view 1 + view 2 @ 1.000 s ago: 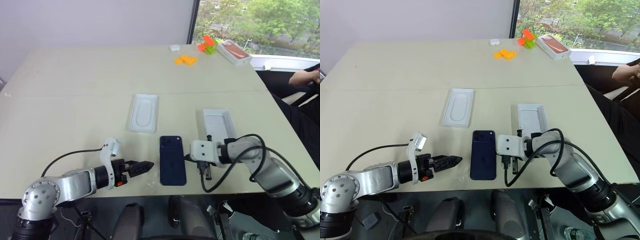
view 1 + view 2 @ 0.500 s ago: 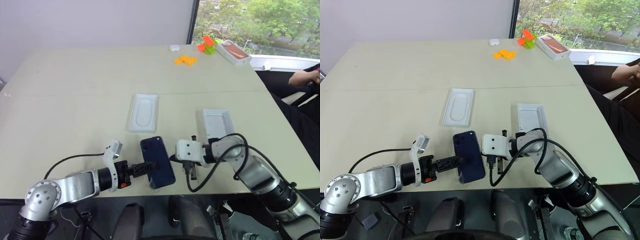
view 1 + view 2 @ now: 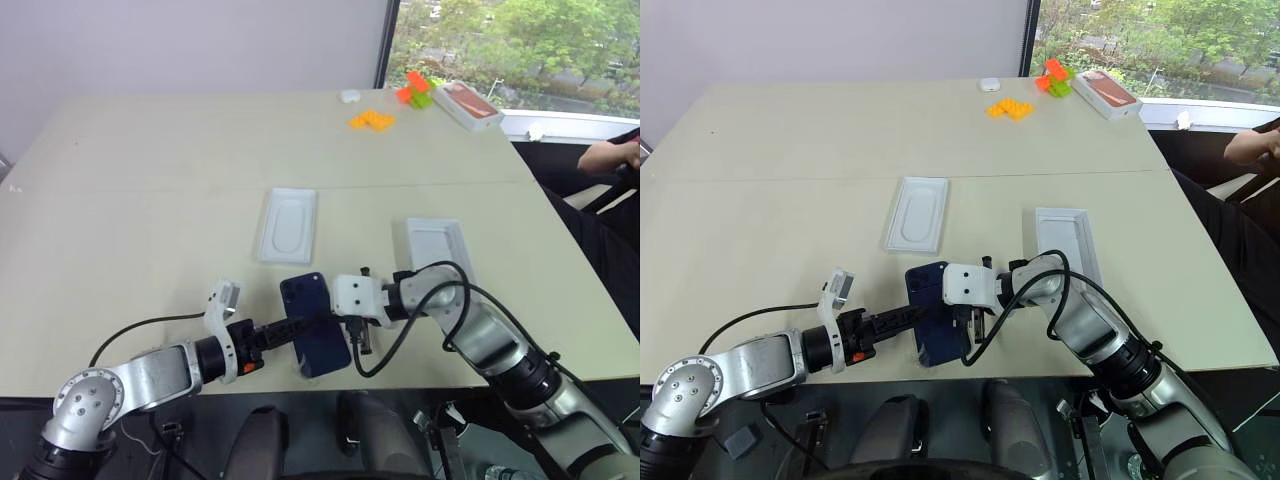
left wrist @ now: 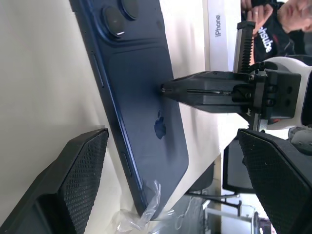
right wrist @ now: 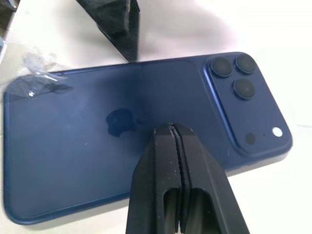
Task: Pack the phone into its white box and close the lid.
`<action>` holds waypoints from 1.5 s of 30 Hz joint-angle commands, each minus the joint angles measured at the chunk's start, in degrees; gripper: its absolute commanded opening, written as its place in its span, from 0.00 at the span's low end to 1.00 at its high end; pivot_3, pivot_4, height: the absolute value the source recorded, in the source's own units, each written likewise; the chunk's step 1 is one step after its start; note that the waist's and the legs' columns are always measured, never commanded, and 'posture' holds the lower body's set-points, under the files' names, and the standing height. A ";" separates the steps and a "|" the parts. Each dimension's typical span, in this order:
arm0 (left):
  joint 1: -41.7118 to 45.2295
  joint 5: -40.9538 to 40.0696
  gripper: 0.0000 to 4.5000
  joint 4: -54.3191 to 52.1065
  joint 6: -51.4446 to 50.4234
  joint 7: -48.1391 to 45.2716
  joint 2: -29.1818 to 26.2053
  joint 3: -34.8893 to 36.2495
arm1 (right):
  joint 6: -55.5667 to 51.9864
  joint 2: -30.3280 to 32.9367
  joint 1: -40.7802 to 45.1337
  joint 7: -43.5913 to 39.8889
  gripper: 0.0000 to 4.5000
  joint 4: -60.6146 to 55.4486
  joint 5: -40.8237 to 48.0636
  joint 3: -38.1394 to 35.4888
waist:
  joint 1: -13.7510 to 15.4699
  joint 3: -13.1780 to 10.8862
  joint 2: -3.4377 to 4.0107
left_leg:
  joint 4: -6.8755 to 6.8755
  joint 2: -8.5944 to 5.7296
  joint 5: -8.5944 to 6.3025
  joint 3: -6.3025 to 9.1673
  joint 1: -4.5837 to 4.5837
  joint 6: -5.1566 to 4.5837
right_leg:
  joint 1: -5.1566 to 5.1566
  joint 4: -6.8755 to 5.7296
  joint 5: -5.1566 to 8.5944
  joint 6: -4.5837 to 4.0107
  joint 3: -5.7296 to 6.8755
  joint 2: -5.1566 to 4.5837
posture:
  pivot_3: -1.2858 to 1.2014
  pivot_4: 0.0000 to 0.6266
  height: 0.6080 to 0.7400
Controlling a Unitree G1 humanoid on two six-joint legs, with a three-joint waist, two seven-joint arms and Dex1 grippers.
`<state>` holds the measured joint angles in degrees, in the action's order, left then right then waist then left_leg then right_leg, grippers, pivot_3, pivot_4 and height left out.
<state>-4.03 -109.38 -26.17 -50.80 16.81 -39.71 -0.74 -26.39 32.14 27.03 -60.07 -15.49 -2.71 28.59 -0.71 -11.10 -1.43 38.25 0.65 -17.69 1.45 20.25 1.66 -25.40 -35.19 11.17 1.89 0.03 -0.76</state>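
Lying empty: the white box (image 3: 437,249).

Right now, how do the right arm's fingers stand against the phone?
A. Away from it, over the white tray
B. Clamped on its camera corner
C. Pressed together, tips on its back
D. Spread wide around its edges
C. In the right wrist view the right gripper's two fingers are shut against each other, their tips resting on the flat navy back of the phone, beside the logo and short of the camera bump.
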 commanded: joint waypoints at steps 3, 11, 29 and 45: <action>-1.11 -0.55 1.00 -0.70 2.91 0.16 -1.00 3.76 | 0.52 3.95 0.48 0.09 0.01 -2.16 0.63 -4.79 | 0.05 -0.01 0.01 | 0.00 0.00 0.00 -0.01 0.01 0.00 | -0.01 0.01 0.00 0.00 0.00 0.00 | 0.52 0.24 0.95; -0.99 -0.10 1.00 -0.23 3.28 -0.33 -1.14 3.47 | -0.01 14.16 -7.42 -5.53 0.01 -9.64 5.93 -9.66 | 0.19 -0.01 0.00 | -0.01 -0.05 0.00 -0.03 0.09 0.00 | -0.01 0.10 0.01 0.02 0.00 -0.07 | 0.52 0.24 0.95; -2.40 -0.39 1.00 -0.90 2.43 -2.23 -4.09 4.50 | -4.10 13.00 -12.55 -6.09 0.01 -13.10 8.49 -2.59 | 0.00 -0.02 -0.01 | -0.01 0.01 0.00 -0.08 0.03 0.01 | -0.02 0.09 0.03 0.03 -0.01 -0.04 | 0.52 0.24 0.95; -3.27 -1.15 1.00 -1.34 2.72 -2.35 -5.44 5.07 | -6.21 14.70 -14.27 -9.26 0.01 -16.00 13.04 -3.34 | 0.01 -0.02 -0.01 | -0.04 0.11 -0.01 -0.05 0.02 0.01 | -0.04 0.10 0.05 0.01 0.02 0.08 | 0.52 0.24 0.95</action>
<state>-7.02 -109.59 -26.04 -48.19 14.64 -44.50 3.26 -32.29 46.28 13.21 -68.19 -29.15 8.84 25.09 -0.69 -11.12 -1.43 38.21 0.76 -17.70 1.40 20.27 1.66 -25.44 -35.07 11.22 1.90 0.05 -0.69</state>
